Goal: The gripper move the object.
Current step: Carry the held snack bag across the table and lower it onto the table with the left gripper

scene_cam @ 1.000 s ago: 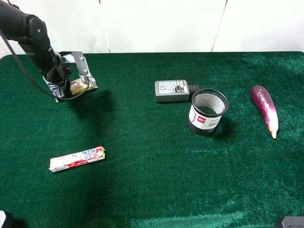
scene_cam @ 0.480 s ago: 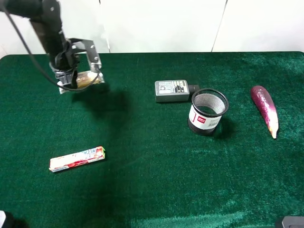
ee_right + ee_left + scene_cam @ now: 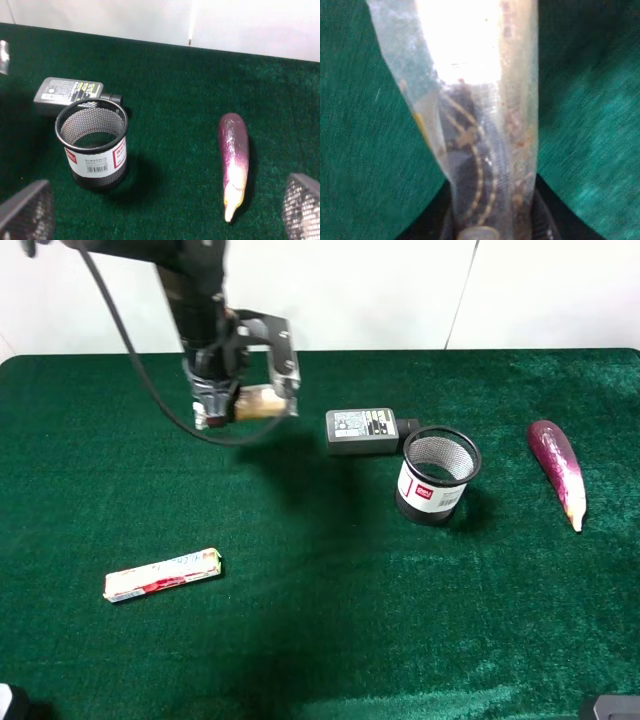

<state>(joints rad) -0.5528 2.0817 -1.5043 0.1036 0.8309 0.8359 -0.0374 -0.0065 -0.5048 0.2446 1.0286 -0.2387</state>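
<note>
My left gripper (image 3: 243, 398) is clenched on the object (image 3: 258, 403), which sits between the jaws, clear above the cloth (image 3: 320, 640). Its long axis points toward the adapter (image 3: 362, 430). My right gripper (image 3: 165, 212) is splayed, well apart.

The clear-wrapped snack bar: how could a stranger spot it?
Over the far side of the green table, left of the grey adapter, the left gripper holds the snack bar aloft. The other bar, white and printed, lies on the cloth.
</note>
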